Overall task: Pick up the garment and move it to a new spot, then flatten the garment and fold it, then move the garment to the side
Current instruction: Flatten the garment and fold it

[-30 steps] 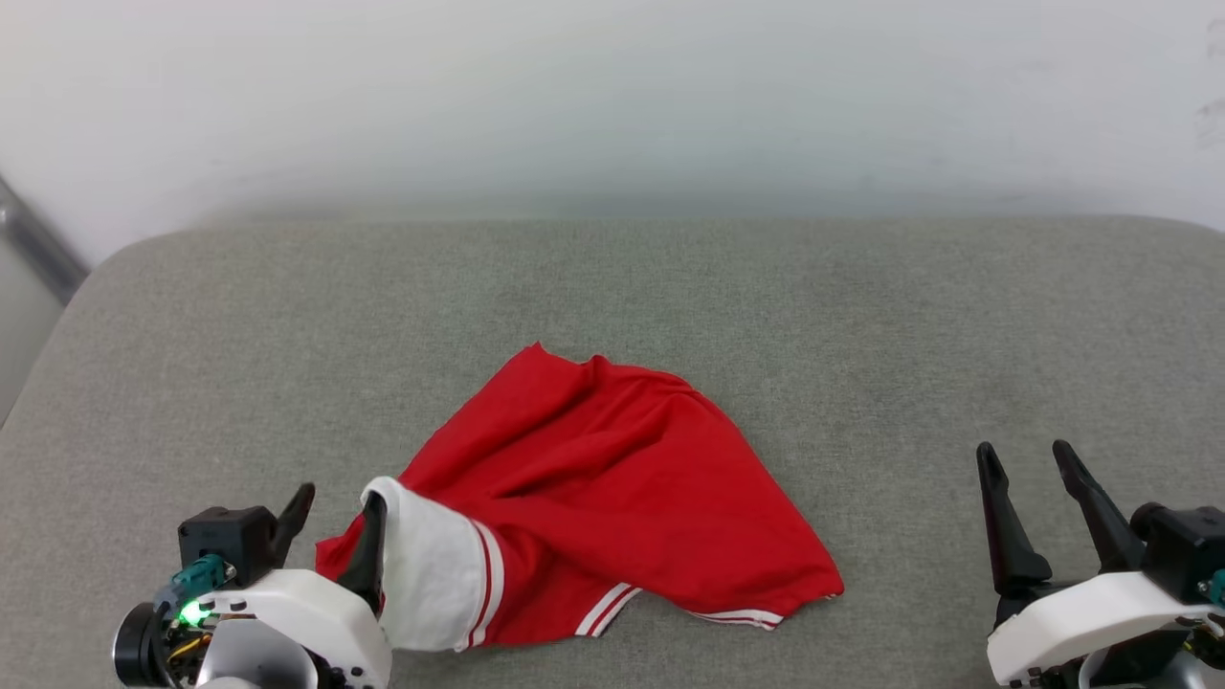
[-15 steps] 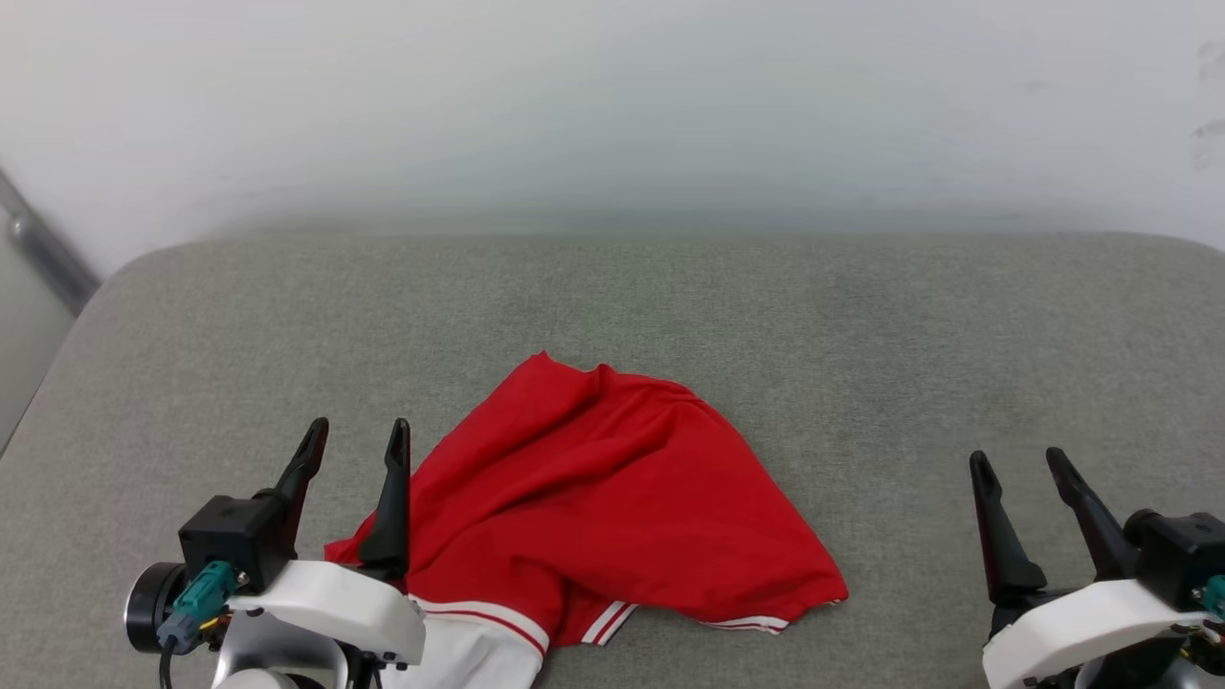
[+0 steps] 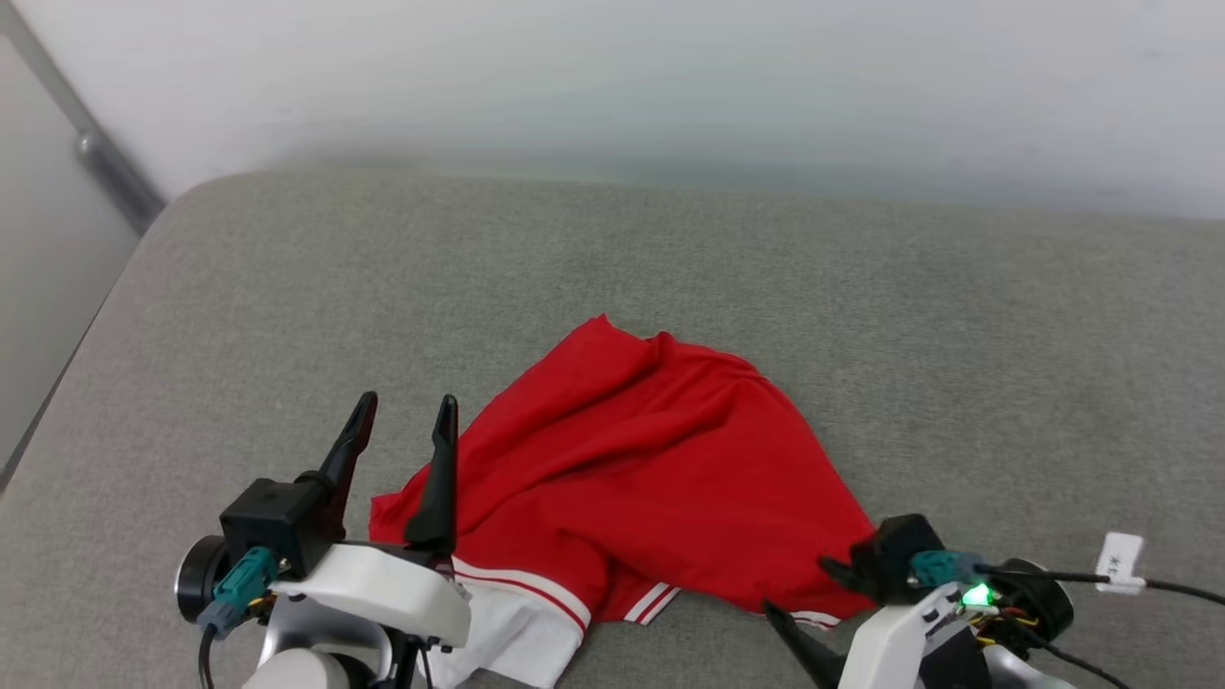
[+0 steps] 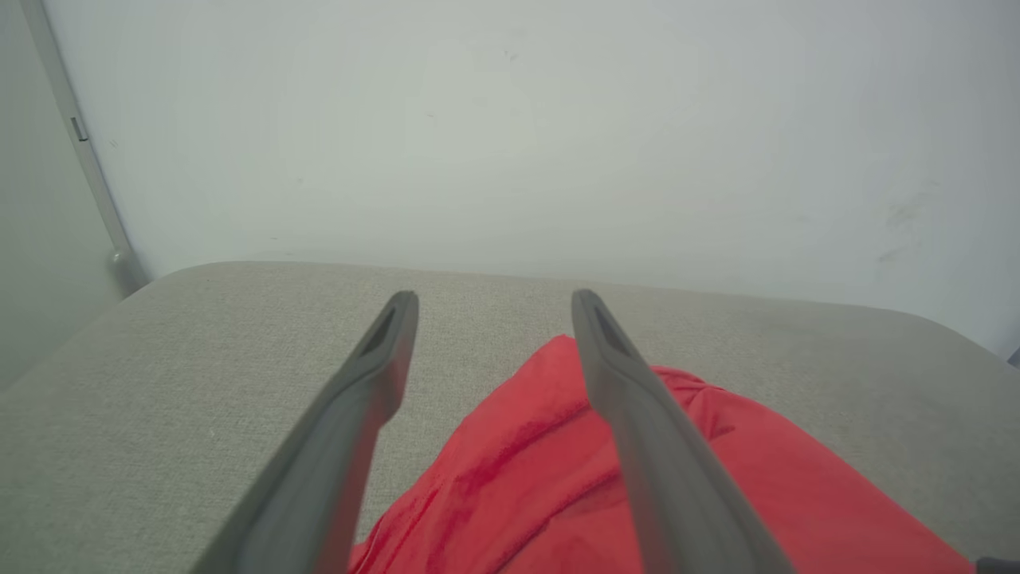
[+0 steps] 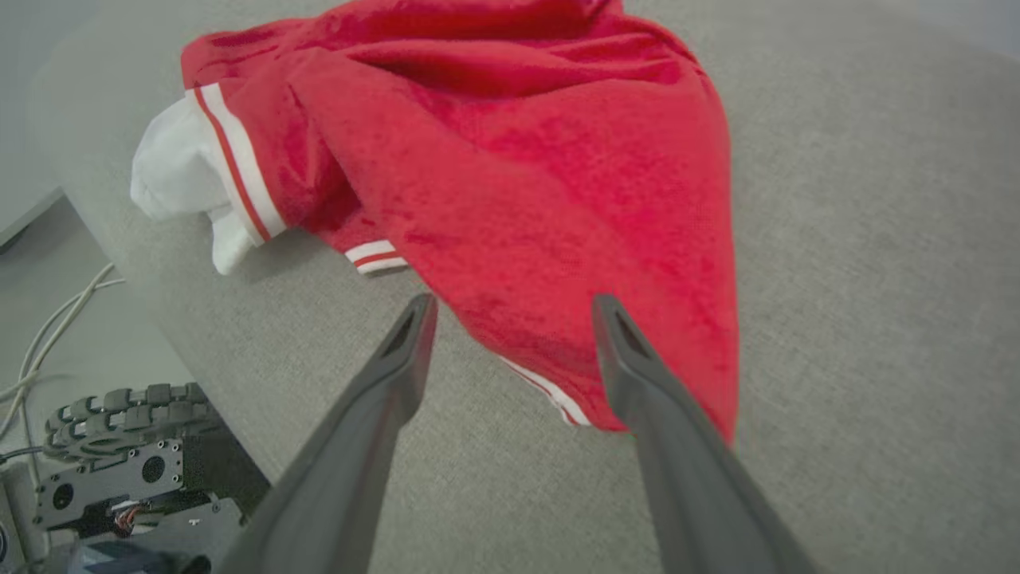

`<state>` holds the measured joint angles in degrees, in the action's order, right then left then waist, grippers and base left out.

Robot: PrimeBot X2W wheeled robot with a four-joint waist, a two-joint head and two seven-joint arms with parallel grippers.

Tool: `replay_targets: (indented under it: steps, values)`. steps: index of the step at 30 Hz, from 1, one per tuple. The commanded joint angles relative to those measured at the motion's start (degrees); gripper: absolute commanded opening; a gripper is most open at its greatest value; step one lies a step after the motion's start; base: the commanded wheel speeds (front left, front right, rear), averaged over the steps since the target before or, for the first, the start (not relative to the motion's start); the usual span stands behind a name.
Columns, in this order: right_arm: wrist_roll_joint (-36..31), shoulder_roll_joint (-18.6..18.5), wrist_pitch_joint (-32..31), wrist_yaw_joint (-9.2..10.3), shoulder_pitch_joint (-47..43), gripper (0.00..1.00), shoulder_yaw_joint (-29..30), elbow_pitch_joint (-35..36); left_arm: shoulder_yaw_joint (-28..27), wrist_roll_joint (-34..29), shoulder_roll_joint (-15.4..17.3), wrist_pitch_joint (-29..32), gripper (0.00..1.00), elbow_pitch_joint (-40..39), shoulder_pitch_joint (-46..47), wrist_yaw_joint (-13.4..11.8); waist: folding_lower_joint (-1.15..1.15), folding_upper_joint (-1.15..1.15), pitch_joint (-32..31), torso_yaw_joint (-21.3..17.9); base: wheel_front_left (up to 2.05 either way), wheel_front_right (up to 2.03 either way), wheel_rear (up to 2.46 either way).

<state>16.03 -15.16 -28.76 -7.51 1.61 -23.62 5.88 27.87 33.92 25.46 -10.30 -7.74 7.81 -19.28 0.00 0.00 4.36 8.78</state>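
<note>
The left hand (image 3: 408, 402), wide open and empty, has lifted off the white sleeve (image 3: 507, 627) of the garment (image 3: 632, 459), crumpled mid-counter (image 3: 957, 335). The right hand (image 5: 514, 301) (equally open, empty) has swung to its near-right hem, so flattening likely begins.

This is looking like a robot lab: a grey cloth-covered bench (image 3: 670, 249) is sitting against a bare white wall (image 3: 670, 67) at twelve o'clock, and cables (image 5: 48, 323) (pale ones) are trailing over the floor (image 5: 119, 351) at eight o'clock in the right wrist view.
</note>
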Motion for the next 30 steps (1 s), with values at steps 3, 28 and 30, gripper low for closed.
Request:
replay_targets:
  steps: [3,28,30]
  values:
    - [2.5,-3.6,-3.6,0.03,2.9,1.0,-3.9,-0.7,0.6,-0.3,-0.9,-0.7,1.0,0.8,1.5,0.6,0.0,0.0,1.3,1.7,0.0,0.0,0.0]
    - [10.4,-7.4,-7.2,0.01,17.2,0.0,-17.0,-15.5,0.2,-0.2,-3.4,-3.8,1.0,5.2,4.7,3.1,0.0,0.0,6.1,2.6,0.0,0.0,0.0]
    - [9.7,-7.7,-5.9,0.04,19.5,0.0,-16.0,-12.9,0.4,-0.2,-3.3,-3.7,1.0,5.3,4.7,3.1,0.0,0.0,5.7,2.2,0.0,0.0,0.0]
